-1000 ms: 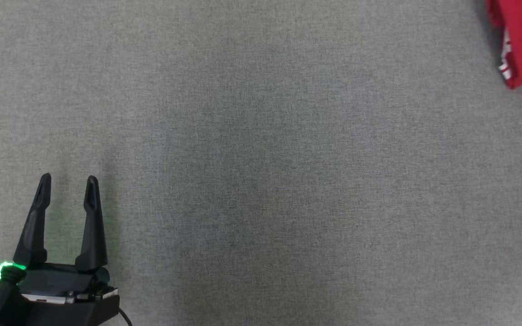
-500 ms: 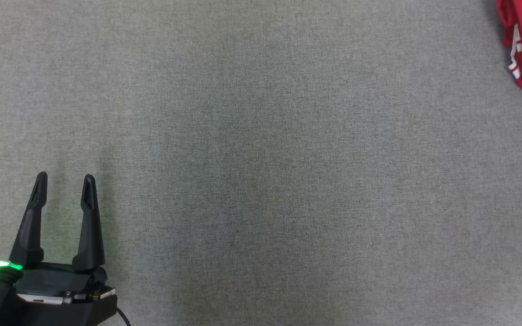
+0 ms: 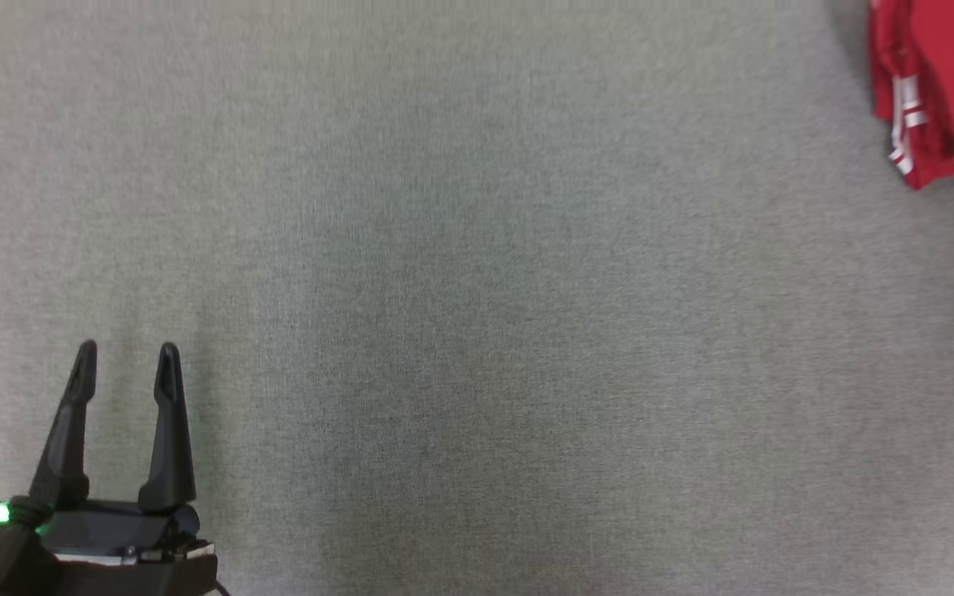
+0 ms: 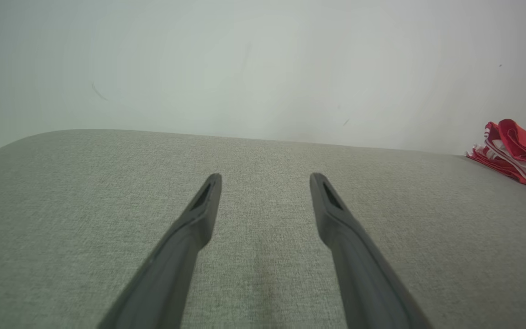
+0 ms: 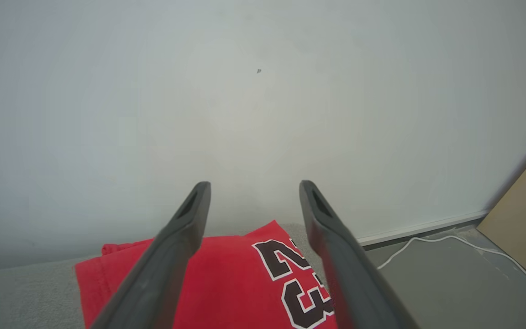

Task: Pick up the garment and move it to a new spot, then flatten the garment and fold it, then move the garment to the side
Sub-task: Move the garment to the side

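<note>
The folded red garment [image 3: 937, 91] lies at the far right of the grey worktop [image 3: 477, 298], so the right gripper [image 5: 254, 186], fingers spread and empty over it, should lift straight off without snagging the fold, while the left gripper [image 3: 127, 352], likewise spread, rests well apart

- A grey, woven-cloth counter [image 3: 477, 298] is stretching across the whole head view.
- A red garment [image 3: 945, 83] is lying folded on it at that view's upper right (white stripes are edging its layers).
- In the right wrist view, the garment is showing a black 23 outlined in white, and is sitting near the counter's far edge.
</note>
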Available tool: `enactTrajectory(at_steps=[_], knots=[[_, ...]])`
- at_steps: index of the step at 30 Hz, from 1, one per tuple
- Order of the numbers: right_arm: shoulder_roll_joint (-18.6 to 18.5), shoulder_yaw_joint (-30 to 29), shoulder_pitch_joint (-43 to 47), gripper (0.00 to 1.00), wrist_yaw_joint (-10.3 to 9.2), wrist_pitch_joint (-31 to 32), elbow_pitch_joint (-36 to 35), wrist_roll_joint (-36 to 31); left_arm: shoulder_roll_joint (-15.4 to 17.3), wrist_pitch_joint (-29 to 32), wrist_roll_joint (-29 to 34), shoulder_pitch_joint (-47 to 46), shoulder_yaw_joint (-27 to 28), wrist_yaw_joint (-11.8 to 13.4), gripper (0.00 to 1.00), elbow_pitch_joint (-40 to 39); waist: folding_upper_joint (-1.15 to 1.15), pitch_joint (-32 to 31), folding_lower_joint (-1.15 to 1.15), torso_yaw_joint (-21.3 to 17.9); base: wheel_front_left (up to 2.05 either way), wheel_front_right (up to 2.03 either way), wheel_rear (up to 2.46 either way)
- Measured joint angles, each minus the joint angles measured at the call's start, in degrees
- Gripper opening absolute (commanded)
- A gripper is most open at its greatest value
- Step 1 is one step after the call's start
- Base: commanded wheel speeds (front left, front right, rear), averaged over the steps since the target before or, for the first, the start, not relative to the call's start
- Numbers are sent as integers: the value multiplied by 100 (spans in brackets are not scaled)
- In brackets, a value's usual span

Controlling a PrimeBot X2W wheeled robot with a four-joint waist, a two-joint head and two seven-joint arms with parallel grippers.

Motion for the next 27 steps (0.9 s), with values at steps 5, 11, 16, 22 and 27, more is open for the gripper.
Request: enactTrajectory(at_steps=[5, 11, 16, 22, 27], knots=[[420, -1283, 1444, 100, 0, -21, -1797, -541, -4, 0, -171, 233, 11, 174, 100, 138, 0, -563, 0, -122, 0, 0, 0], [1050, -2015, 2659, 100, 0, -22, -2804, -1067, -3, 0, -246, 353, 16, 277, 100, 157, 0, -961, -1, -212, 0, 0, 0], [1460, -2347, 3508, 100, 0, -22, -3501, -1657, -2, 0, -280, 430, -78, 314, 100, 208, -1, -1239, -1, -246, 0, 0, 0], [2120, -2582, 4489, 100, -1, -23, -4330, -2203, -2, -1, -279, 482, -170, 449, 100, 267, -1, -1531, -1, -184, 0, 0, 0], [2539, -2749, 5238, 100, 0, -22, -4798, -2499, -2, 0, -209, 608, -280, 495, 100, 414, -1, -1741, -1, -87, 0, 0, 0]])
